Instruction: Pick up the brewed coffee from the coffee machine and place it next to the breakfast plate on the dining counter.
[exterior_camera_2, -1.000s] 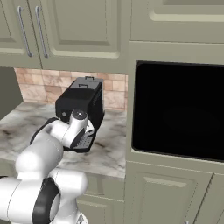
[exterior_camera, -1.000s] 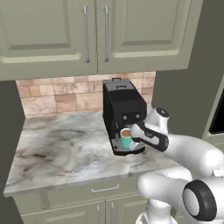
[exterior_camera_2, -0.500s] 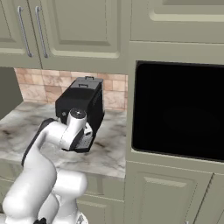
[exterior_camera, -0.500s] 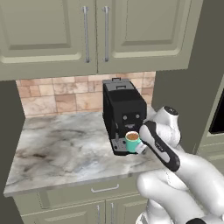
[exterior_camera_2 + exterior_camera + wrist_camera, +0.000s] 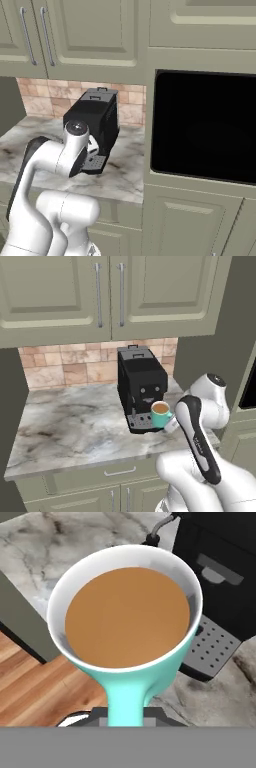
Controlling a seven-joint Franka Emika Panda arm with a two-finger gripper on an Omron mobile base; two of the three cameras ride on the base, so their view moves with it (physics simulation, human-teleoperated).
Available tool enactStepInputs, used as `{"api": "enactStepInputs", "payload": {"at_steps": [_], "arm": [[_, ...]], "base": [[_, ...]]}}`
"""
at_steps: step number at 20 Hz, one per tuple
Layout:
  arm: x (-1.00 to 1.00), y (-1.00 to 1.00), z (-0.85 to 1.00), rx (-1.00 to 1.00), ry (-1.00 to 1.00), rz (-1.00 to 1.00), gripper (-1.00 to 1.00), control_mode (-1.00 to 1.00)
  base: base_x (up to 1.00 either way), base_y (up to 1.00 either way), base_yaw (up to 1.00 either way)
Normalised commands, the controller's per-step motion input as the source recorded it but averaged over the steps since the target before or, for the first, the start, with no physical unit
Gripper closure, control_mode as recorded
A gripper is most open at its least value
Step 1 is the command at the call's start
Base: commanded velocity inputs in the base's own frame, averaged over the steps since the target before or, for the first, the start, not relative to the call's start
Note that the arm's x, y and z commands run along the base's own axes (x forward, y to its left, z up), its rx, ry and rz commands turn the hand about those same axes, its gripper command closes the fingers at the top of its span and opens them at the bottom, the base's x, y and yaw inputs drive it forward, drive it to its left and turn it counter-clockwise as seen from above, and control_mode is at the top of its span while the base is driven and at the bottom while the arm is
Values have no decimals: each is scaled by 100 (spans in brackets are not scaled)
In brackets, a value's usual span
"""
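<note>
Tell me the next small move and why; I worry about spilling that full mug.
Probably ease the mug further back from the coffee machine, keeping it level. The end effector grips its handle, the coffee sits high inside, and in the hand view the drip tray lies off to one side, so it looks free.

Olive cabinet doors (image 5: 100, 296), brick tile backsplash (image 5: 65, 368), black oven (image 5: 205, 125)

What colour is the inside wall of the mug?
White inside the mug, above the light brown coffee; teal outside. Hand view shows it best.
</note>
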Motion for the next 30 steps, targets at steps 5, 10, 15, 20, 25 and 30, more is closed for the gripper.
{"api": "enactStepInputs", "payload": {"at_steps": [5, 10, 15, 20, 25, 30], "arm": [[-37, -2, 80, 0, 0, 0, 100, -100], [-42, 0, 40, 0, 0, 0, 100, -100], [-40, 0, 11, 0, 0, 0, 100, -100], [-41, 0, 1, 0, -1, 0, 100, -100], [-10, 0, 0, 0, -1, 0, 100, 100], [0, 0, 0, 0, 0, 0, 100, 100]], "base": [[0, 0, 0], [0, 0, 0], [0, 0, 0], [0, 0, 0], [-43, 0, 4], [-29, 12, 15]]}}
